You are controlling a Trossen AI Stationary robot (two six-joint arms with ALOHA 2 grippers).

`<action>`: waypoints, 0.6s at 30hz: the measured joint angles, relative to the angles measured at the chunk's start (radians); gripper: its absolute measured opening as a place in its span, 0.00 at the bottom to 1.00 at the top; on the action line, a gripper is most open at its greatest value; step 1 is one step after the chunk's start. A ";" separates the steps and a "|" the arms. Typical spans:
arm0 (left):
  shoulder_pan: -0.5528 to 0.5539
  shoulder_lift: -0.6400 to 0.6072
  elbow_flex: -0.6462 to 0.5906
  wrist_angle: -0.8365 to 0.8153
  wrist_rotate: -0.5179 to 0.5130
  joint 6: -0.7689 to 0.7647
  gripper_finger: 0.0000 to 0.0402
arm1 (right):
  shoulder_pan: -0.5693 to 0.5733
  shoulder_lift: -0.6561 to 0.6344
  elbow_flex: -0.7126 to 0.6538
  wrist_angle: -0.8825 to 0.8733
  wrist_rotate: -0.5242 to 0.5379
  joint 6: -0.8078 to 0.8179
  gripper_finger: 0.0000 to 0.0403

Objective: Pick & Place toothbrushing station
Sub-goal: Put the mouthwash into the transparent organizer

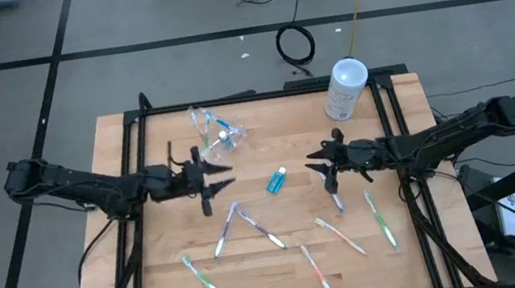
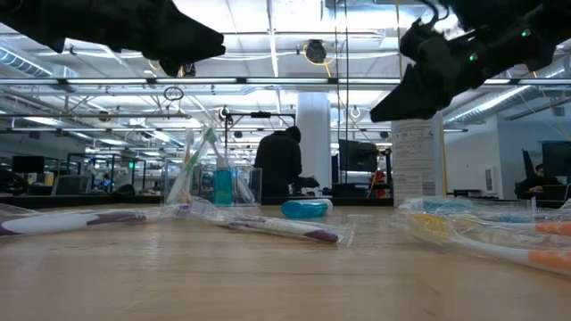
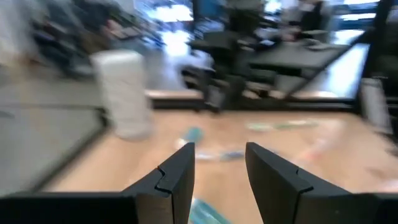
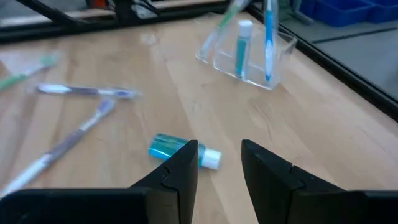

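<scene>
I see both hands, L [image 1: 227,175] & R [image 1: 313,161], fingers apart, empty, flanking teal tube [image 1: 276,181] on table [image 1: 423,242].

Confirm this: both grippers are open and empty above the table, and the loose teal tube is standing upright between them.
Not quite. The teal tube is lying on its side, not upright, as the right wrist view shows. The rest holds: the left gripper and right gripper are open and empty above the table, with the tube between them.

A whitish canister [image 1: 345,88] stands at the wooden table's [image 1: 154,270] far edge; a person [image 2: 278,165] stands beyond.
</scene>
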 joint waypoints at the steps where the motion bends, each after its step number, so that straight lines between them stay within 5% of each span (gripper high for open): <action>1: 0.005 0.000 0.000 -0.017 0.039 -0.025 0.37 | -0.009 0.019 0.000 0.013 0.000 -0.007 0.28; 8: 0.005 0.000 0.000 -0.048 0.140 -0.087 0.37 | -0.087 0.178 0.041 0.107 -0.174 -0.017 0.28; 18: 0.004 0.000 0.000 -0.050 0.147 -0.097 0.37 | -0.094 0.415 0.233 0.110 -0.267 -0.101 0.28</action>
